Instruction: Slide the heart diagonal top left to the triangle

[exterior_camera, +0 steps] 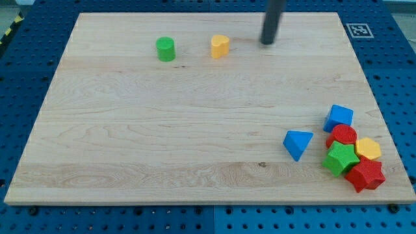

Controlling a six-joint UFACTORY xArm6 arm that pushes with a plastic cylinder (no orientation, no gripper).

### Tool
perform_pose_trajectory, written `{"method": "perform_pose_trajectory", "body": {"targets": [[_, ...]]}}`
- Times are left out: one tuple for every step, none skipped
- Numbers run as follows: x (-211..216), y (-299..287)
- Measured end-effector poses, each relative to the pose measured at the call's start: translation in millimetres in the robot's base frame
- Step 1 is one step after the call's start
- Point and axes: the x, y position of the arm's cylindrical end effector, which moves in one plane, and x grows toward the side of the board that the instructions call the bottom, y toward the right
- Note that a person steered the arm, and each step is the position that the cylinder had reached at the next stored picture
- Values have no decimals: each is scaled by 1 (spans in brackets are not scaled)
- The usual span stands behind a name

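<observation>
Pale wood board [195,143] fills most of the view, lying on a blue perforated base [26,58]; a printed marker tag [359,30] sits at the board's top right corner.

Cluster at the view's lower right, blocks touching or nearly so: blue cube-like block [338,117], red round block [343,135], yellow hexagon-like block [368,149], green star-like block [341,158], red star-like block [365,175]. Blue triangle [298,143] stands just left of that cluster, apart from it.

Green cylinder [166,49] near the top, left of centre. Yellow heart [220,46] just to its right, well apart from the triangle.

No claw on this rig: only a dark rod, my tip [267,43], moving at board height to the right of the heart, not touching it.

Handling judgement: heart looks like a small rigid plastic piece, light, likely to slide easily and to spin if pushed off-centre. No gripping possible; contact should be on a side face, through its middle. Target spot lies up-left of the triangle, so the tip would need to come round to the heart's upper-left side first.
</observation>
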Motion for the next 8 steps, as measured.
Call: {"method": "perform_pose_trajectory", "body": {"targets": [[-4, -79], [18, -104], [26, -101], [25, -87], [19, -82], [14, -80], [11, -75], [14, -55]]}}
